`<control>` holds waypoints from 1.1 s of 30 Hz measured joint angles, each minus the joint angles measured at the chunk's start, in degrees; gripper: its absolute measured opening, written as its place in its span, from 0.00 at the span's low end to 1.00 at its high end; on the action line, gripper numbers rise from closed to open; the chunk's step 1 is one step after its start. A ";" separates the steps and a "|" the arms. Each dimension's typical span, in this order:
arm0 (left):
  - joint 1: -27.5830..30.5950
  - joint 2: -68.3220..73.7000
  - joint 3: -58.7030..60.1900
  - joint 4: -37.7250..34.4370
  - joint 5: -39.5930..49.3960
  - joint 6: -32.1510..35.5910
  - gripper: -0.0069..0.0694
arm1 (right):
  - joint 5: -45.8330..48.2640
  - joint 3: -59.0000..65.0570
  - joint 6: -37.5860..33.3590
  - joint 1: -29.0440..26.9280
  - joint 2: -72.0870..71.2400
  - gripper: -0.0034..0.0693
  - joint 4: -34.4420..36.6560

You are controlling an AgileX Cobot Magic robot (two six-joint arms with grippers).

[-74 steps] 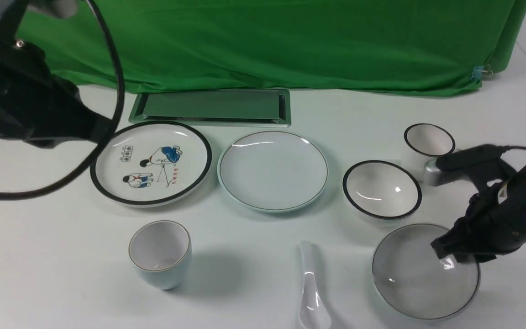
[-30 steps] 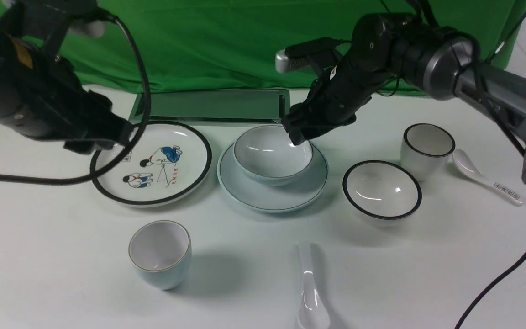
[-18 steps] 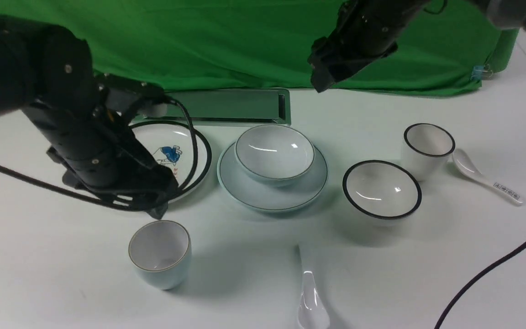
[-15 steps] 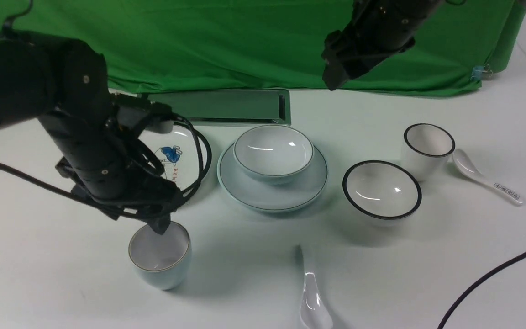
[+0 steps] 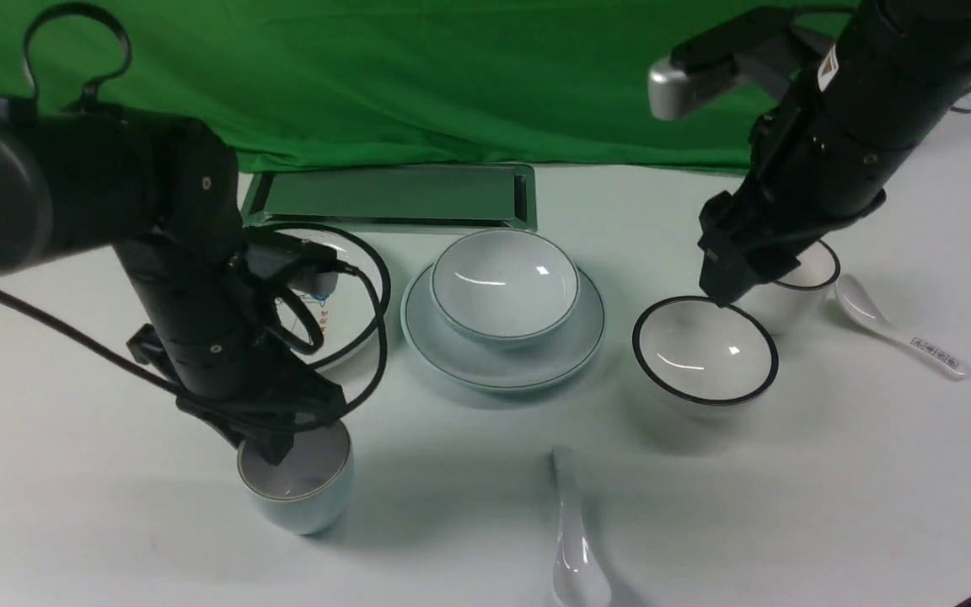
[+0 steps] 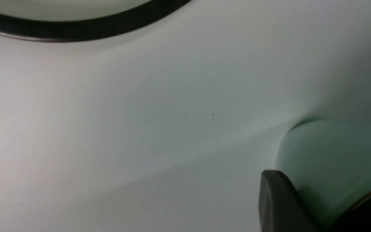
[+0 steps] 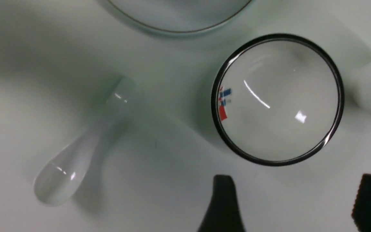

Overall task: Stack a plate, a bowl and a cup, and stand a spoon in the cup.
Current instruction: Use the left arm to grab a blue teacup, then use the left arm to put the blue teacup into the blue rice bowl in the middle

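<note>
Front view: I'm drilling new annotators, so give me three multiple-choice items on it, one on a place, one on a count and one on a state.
1. The bowl sits: A on the plate; B beside the plate; C under the plate.
2. Spoons lying on the table: A one; B two; C three.
3. The right gripper is: A open and empty; B shut on the bowl; C shut on the plate.

Answers:
1 A: the bowl rests in the middle of the plate.
2 B: there is a plain spoon near the front edge and a printed spoon at the right.
3 A: the right wrist view shows its fingers apart with nothing between them.
</note>
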 joint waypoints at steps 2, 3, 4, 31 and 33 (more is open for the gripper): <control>0.00 0.26 0.00 0.00 -0.20 0.26 0.16 | 0.00 0.85 0.06 0.00 -0.31 0.78 0.00; 0.00 0.19 -0.31 0.00 0.18 0.20 0.10 | 0.00 1.49 0.12 0.00 -0.91 0.78 0.00; 0.00 0.12 -0.77 0.00 0.57 0.42 0.09 | 0.00 1.64 0.12 0.00 -1.10 0.78 0.00; -3.56 32.95 -65.38 -5.97 11.86 3.19 0.09 | -0.26 1.63 -0.21 -0.41 -3.85 0.73 -0.28; -3.56 33.75 -65.38 -5.97 11.86 3.19 0.09 | -0.85 1.63 -0.21 -0.41 -3.85 0.73 -0.28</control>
